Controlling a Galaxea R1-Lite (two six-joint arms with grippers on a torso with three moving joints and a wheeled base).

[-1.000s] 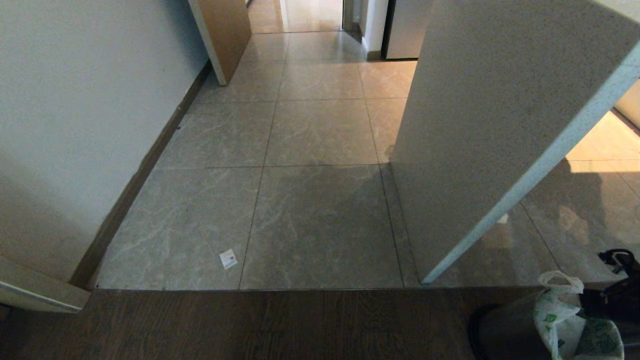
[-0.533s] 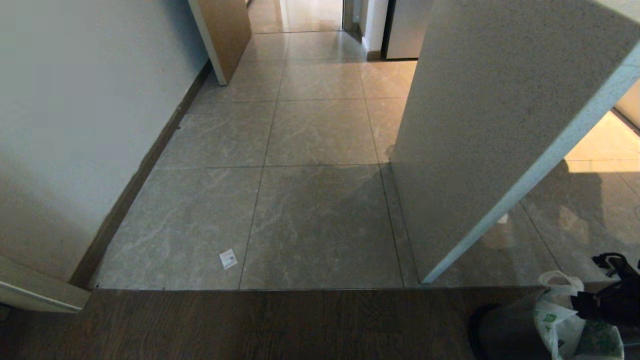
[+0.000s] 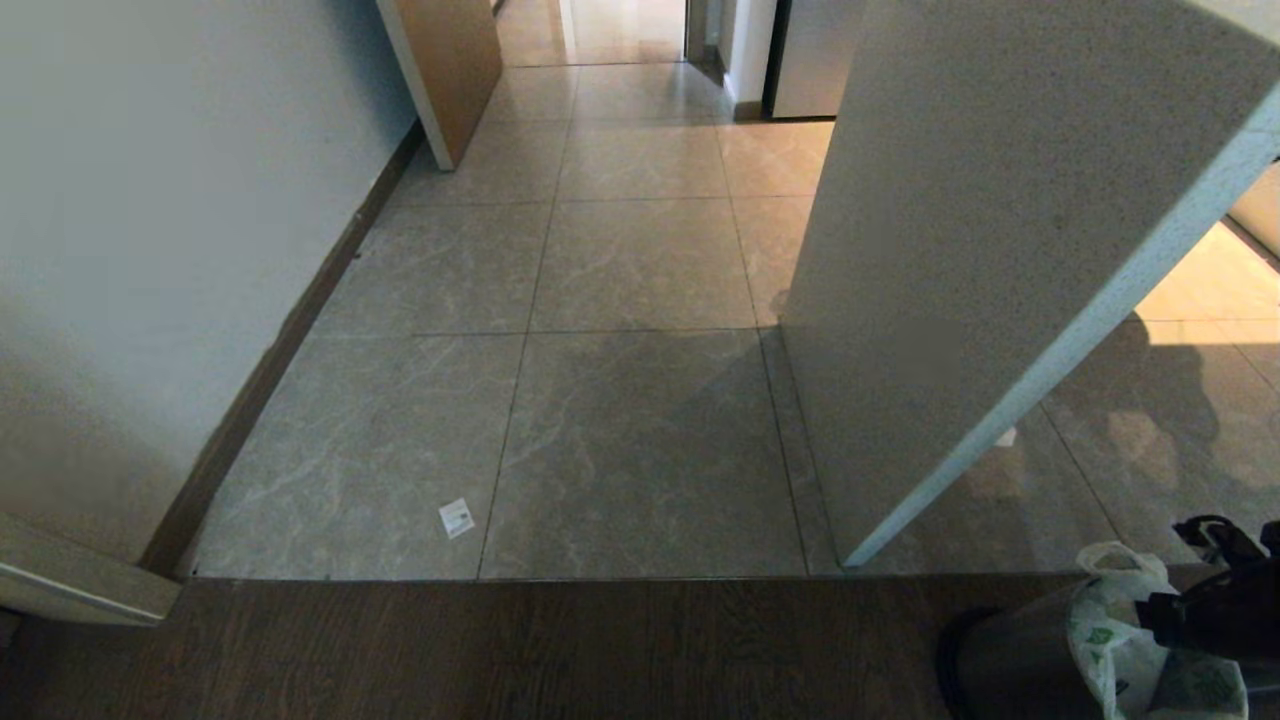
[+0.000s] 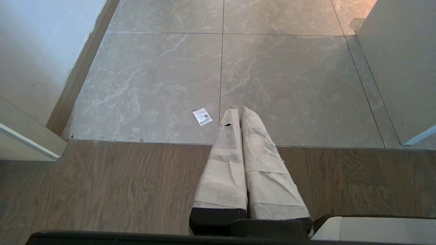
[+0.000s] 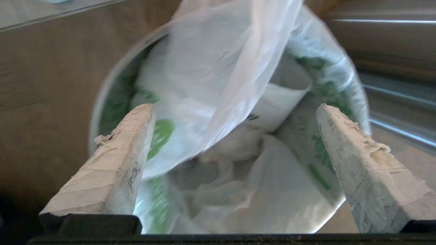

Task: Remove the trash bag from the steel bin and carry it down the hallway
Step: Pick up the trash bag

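Note:
The steel bin (image 3: pixel 1000 665) stands on the dark wood floor at the lower right edge of the head view. Its pale rim (image 5: pixel 98 102) shows in the right wrist view. The trash bag (image 3: pixel 1115 630), thin and white with green leaf prints, sits inside the bin with a loop handle sticking up. My right gripper (image 5: pixel 234 107) hovers just above the bin mouth, open wide, with a fold of the trash bag (image 5: pixel 218 68) between its taped fingers but not pinched. My left gripper (image 4: pixel 239 109) is parked over the wood floor, shut and empty. The hallway (image 3: pixel 640 250) runs ahead on glossy tiles.
A white speckled slab (image 3: pixel 1000 250) juts in on the right beside the bin. A white wall (image 3: pixel 150 250) with dark skirting lines the left. A wooden door (image 3: pixel 450 70) stands open farther along. A small paper scrap (image 3: pixel 456 517) lies on the tiles.
My right gripper has sunk a little lower over the bag in the bin. The bag, the bin and the left arm have not moved.

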